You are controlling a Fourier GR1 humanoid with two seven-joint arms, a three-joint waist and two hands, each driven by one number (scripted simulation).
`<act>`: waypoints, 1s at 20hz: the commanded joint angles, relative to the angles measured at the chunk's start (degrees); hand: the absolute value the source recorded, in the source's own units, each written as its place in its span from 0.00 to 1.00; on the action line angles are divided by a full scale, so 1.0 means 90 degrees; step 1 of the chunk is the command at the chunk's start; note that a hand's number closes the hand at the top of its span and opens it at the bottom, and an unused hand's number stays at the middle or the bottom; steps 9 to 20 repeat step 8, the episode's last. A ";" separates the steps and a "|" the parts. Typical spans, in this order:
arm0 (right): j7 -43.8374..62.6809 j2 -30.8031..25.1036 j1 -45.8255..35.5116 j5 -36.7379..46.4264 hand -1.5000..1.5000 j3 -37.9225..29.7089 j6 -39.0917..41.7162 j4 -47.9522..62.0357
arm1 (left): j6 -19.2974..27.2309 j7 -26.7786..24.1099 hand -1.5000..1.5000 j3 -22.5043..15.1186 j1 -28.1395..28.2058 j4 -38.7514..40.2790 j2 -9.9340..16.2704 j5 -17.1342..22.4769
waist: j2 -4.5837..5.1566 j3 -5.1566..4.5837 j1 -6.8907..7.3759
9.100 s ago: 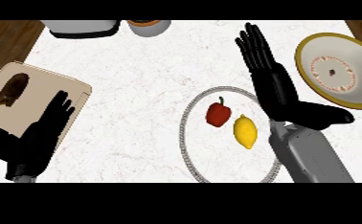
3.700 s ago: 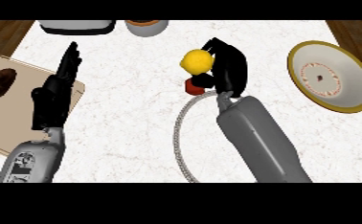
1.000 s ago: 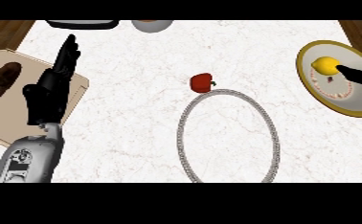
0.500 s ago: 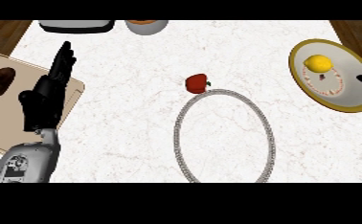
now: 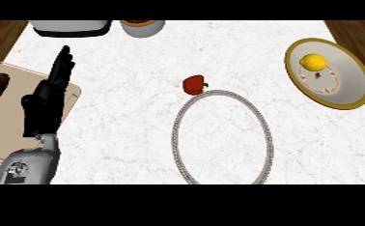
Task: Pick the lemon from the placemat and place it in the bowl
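Note:
The yellow lemon (image 5: 314, 62) lies inside the gold-rimmed white bowl (image 5: 341, 102) at the right edge of the head view. The round white placemat with a beaded grey rim (image 5: 176, 138) lies in the middle of the counter with nothing on its surface. A red bell pepper (image 5: 194, 85) sits at the mat's top edge, just touching the rim. My left hand (image 5: 49, 96) stands open at the left, fingers straight and pointing up, resting over the corner of a cutting board. My right hand does not show.
A tan cutting board (image 5: 18, 92) with a dark object on it lies at the far left. A white appliance (image 5: 70, 26) and a grey-and-brown pot (image 5: 142, 26) stand at the back edge. Brown wood shows past the marble counter's corners.
The right hand took the lemon off the placemat, carried it to the bowl, let it go and left the view. The bell pepper now sits at the mat's top rim.

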 commanded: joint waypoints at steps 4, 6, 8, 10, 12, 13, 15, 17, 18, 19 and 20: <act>0.0104 0.0697 0.1470 -0.0587 0.00 0.0178 0.0396 -0.1976 | -0.0022 0.0315 0.50 -0.0170 0.0271 -0.0627 -0.0112 -0.0210 | 0.0001 0.0003 0.0024; 0.0744 0.0963 0.1865 -0.0647 0.00 0.0393 0.0338 -0.2943 | -0.0206 0.0012 0.50 0.0239 -0.0027 -0.0109 0.0055 0.0074 | 0.0007 -0.0001 0.0007; 0.0646 0.0802 0.2023 -0.0793 0.00 0.0367 0.0540 -0.2865 | -0.0018 -0.0006 0.50 -0.0084 0.0060 -0.0101 -0.0295 -0.0197 | 0.0020 0.0005 0.0041; 0.0646 0.0802 0.2023 -0.0793 0.00 0.0367 0.0540 -0.2865 | -0.0018 -0.0006 0.50 -0.0084 0.0060 -0.0101 -0.0295 -0.0197 | 0.0020 0.0005 0.0041; 0.0646 0.0802 0.2023 -0.0793 0.00 0.0367 0.0540 -0.2865 | -0.0018 -0.0006 0.50 -0.0084 0.0060 -0.0101 -0.0295 -0.0197 | 0.0020 0.0005 0.0041; 0.0646 0.0802 0.2023 -0.0793 0.00 0.0367 0.0540 -0.2865 | -0.0018 -0.0006 0.50 -0.0084 0.0060 -0.0101 -0.0295 -0.0197 | 0.0020 0.0005 0.0041; 0.0646 0.0802 0.2023 -0.0793 0.00 0.0367 0.0540 -0.2865 | -0.0018 -0.0006 0.50 -0.0084 0.0060 -0.0101 -0.0295 -0.0197 | 0.0020 0.0005 0.0041; 0.0646 0.0802 0.2023 -0.0793 0.00 0.0367 0.0540 -0.2865 | -0.0018 -0.0006 0.50 -0.0084 0.0060 -0.0101 -0.0295 -0.0197 | 0.0020 0.0005 0.0041; 0.0646 0.0802 0.2023 -0.0793 0.00 0.0367 0.0540 -0.2865 | -0.0018 -0.0006 0.50 -0.0084 0.0060 -0.0101 -0.0295 -0.0197 | 0.0020 0.0005 0.0041; 0.0646 0.0802 0.2023 -0.0793 0.00 0.0367 0.0540 -0.2865 | -0.0018 -0.0006 0.50 -0.0084 0.0060 -0.0101 -0.0295 -0.0197 | 0.0020 0.0005 0.0041; 0.0646 0.0802 0.2023 -0.0793 0.00 0.0367 0.0540 -0.2865 | -0.0018 -0.0006 0.50 -0.0084 0.0060 -0.0101 -0.0295 -0.0197 | 0.0020 0.0005 0.0041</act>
